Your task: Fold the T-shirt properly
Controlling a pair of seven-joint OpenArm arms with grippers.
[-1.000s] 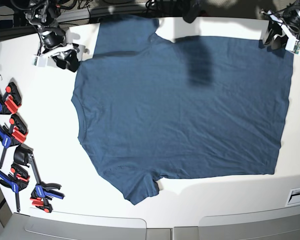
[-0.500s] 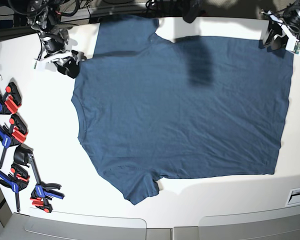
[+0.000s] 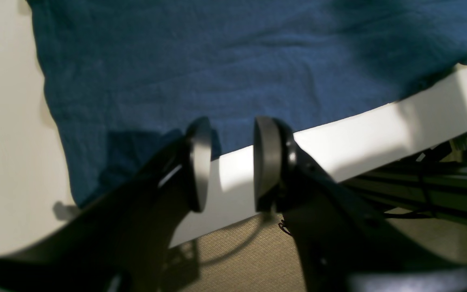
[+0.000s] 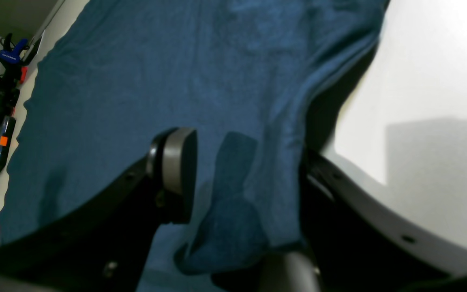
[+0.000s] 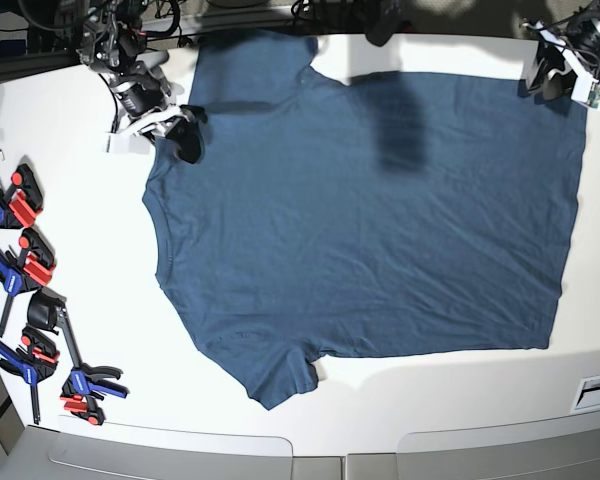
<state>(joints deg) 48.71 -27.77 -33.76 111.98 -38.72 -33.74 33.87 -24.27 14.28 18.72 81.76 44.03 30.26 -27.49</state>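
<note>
Right hand [image 4: 233,178] spread, straddling the shirt [image 5: 370,220] shoulder edge, not yet clenched; left hand [image 3: 231,162] released at the hem corner. Grasp stage: next, both should pinch cloth only.

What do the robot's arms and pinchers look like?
Both arms are black with a white piece near the wrist and dark cables running along them. The left gripper has two black fingers tipped with round, flat, grey pads. The right gripper looks the same, with a grey pad on a chunky black finger.
</note>
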